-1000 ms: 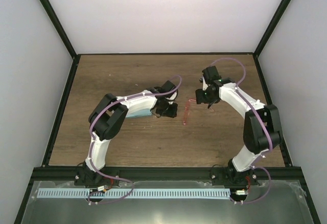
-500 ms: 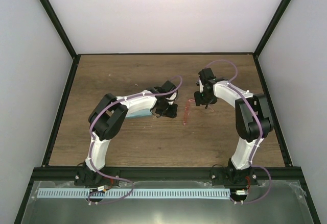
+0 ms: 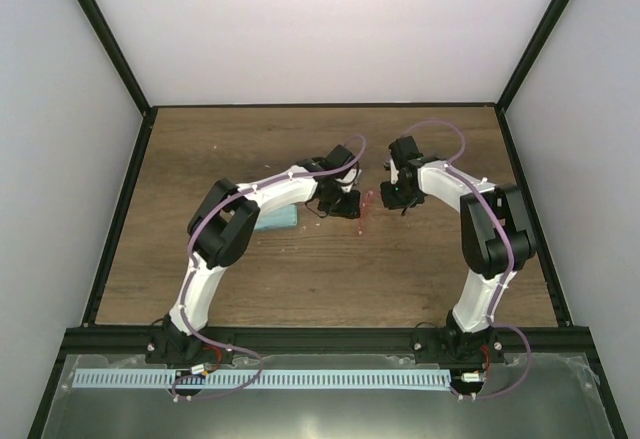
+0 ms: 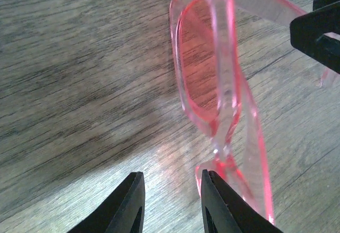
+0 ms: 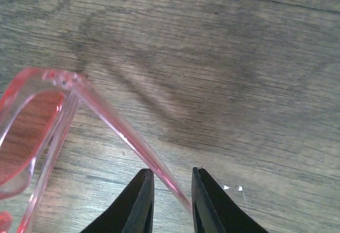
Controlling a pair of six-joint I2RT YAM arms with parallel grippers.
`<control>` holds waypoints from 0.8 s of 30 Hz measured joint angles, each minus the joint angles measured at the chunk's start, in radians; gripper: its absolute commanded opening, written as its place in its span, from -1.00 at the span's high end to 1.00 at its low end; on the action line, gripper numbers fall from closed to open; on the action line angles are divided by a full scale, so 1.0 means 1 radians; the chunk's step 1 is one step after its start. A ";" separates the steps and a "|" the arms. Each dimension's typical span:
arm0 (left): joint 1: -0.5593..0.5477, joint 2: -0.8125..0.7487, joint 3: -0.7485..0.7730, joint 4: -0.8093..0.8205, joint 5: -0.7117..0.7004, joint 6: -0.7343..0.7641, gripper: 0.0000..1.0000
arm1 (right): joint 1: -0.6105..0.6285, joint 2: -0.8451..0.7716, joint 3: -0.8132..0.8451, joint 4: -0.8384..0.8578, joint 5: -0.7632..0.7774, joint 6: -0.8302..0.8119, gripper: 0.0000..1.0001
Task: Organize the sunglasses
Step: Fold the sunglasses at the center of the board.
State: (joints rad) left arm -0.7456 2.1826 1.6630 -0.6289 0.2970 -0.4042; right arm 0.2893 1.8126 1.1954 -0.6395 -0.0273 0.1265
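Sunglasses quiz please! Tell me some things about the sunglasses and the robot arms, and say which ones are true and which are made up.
1. The sunglasses are between the left arm and the right arm. True.
2. The sunglasses are blue. False: the frame is see-through pinkish red.
3. One thin temple arm runs between the right jaws. True.
4. The left jaws are squeezed tight together. False: there is a gap, and the wooden table shows through it.
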 measured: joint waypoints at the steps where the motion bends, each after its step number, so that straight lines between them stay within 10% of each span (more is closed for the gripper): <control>1: 0.000 0.006 0.003 -0.001 0.004 -0.003 0.36 | 0.000 -0.002 -0.004 -0.001 -0.004 0.003 0.72; 24: -0.031 0.039 0.004 -0.009 0.030 -0.038 0.36 | 0.102 -0.004 -0.018 -0.003 -0.129 0.121 0.85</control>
State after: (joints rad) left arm -0.7761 2.2215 1.6669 -0.6376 0.3271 -0.4423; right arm 0.3912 1.8088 1.1778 -0.6422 -0.1562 0.2470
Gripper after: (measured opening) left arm 0.318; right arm 0.069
